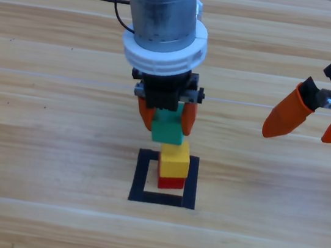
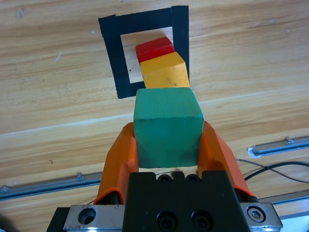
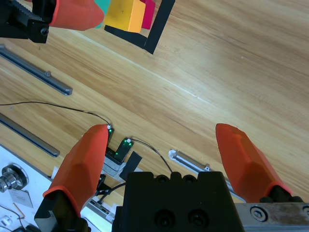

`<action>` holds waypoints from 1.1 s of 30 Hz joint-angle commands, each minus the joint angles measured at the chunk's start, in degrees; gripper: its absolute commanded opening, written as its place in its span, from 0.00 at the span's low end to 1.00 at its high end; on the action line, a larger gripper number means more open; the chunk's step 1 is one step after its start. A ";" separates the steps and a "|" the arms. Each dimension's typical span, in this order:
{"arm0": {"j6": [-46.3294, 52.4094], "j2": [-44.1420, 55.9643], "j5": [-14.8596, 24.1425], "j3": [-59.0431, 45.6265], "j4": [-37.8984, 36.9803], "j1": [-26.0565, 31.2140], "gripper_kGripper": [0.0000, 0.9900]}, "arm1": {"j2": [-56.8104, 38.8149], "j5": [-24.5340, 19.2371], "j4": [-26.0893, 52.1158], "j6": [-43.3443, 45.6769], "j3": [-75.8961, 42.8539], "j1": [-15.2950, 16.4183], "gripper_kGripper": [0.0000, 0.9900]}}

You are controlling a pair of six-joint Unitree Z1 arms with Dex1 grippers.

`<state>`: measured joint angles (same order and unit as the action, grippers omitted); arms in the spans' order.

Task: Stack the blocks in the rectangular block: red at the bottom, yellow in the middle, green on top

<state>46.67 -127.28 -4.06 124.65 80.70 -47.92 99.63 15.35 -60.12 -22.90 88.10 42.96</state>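
The yellow cube (image 1: 175, 158) rests on the red cube (image 1: 171, 182) inside the black tape square (image 1: 141, 176). My left gripper (image 1: 166, 115) is shut on the green cube (image 1: 168, 128), held in the air just above and behind the yellow one. In the left wrist view the green cube (image 2: 167, 126) fills the space between the jaws, with the yellow cube (image 2: 165, 71), the red cube (image 2: 154, 48) and the tape square (image 2: 112, 48) beyond it. My right gripper (image 1: 311, 120) hangs open at the right edge, holding nothing. The right wrist view shows the yellow cube (image 3: 124, 14) and tape square (image 3: 159, 26) far off.
Metal rails (image 2: 280, 146) and black cables (image 2: 275, 169) lie along the table's far edge behind the left gripper. More rails (image 3: 36, 72) and a cable (image 3: 58, 107) show in the right wrist view.
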 commanded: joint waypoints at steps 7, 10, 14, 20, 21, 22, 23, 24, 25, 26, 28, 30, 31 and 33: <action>0.09 -5.35 -0.42 2.80 0.60 -3.49 0.00 | -4.00 0.74 2.72 -0.39 -2.50 -1.83 1.00; -0.27 -5.79 -0.16 2.88 0.60 -3.49 0.00 | -3.74 0.74 2.72 -0.39 -2.58 -1.74 1.00; -0.71 -5.79 0.46 2.88 0.60 -3.49 0.00 | -3.74 1.18 2.81 -0.30 -2.58 -1.74 1.00; -2.02 -5.79 1.86 2.18 0.60 -3.49 0.00 | -4.26 1.35 2.81 -0.21 -2.76 -1.74 1.00; -2.29 -5.79 2.13 1.74 0.60 -3.41 0.00 | -4.35 1.35 2.72 -0.21 -2.85 -1.83 1.00; -2.64 -5.88 2.21 1.57 0.60 -3.23 0.00 | -4.35 1.26 2.72 -0.21 -2.85 -1.83 1.00; -2.81 -5.79 2.21 1.48 0.60 -3.14 0.00 | -4.35 1.26 2.81 -0.21 -2.85 -1.74 1.00; -2.99 -5.79 2.30 1.39 0.60 -3.05 0.00 | -4.35 1.26 2.81 -0.21 -2.85 -1.74 1.00; -3.17 -5.70 2.30 1.39 0.60 -2.97 0.00 | -4.35 1.35 2.81 -0.13 -2.94 -1.74 1.00; -3.17 -5.70 2.30 1.39 0.60 -2.97 0.00 | -4.35 1.35 2.81 -0.13 -2.94 -1.83 1.00; -3.25 -5.88 2.30 1.30 0.60 -2.97 0.00 | -4.35 1.35 2.81 -0.13 -2.94 -1.83 1.00; -3.25 -6.23 2.30 1.21 0.60 -2.97 0.00 | -4.44 1.35 2.81 -0.13 -3.02 -1.83 1.00; -3.25 -6.40 2.30 1.21 0.60 -2.97 0.00 | -4.44 1.35 2.81 -0.04 -3.02 -1.74 1.00; -3.34 -6.84 2.39 1.04 0.60 -2.97 0.00 | -4.44 1.44 2.81 -0.04 -3.02 -1.74 1.00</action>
<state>43.87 -130.37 -2.39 127.18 80.80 -50.49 99.54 15.69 -58.07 -22.91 87.04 42.96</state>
